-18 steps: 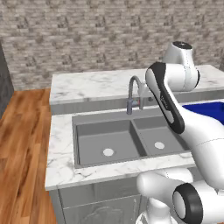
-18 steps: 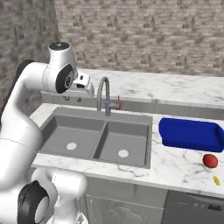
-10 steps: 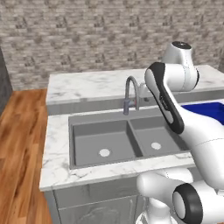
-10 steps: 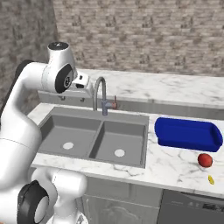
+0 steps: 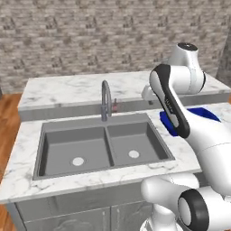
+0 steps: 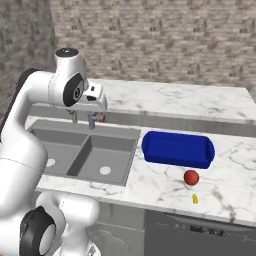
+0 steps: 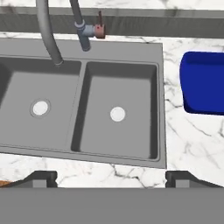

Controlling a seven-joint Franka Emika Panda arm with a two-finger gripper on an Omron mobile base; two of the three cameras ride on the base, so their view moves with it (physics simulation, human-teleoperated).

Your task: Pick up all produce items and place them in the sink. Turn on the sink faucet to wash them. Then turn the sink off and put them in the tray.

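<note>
The gripper [image 7: 111, 176] hangs high above the sink [image 7: 162, 105], fingers spread wide, holding nothing. The red fruit [image 6: 191, 177] lies on the marble counter [image 6: 165, 187] just in front of the blue tray [image 6: 177, 149] — well apart from both basins. The faucet [image 5: 106, 99] stands behind the 2 bowls.

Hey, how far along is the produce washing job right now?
Nothing looks done yet. The red fruit sits on the counter in front of the blue tray, and both bowls of the sink are empty. The gripper hangs above the sink, jaws apart, holding nothing. Picking, washing at the faucet and traying all remain.
</note>
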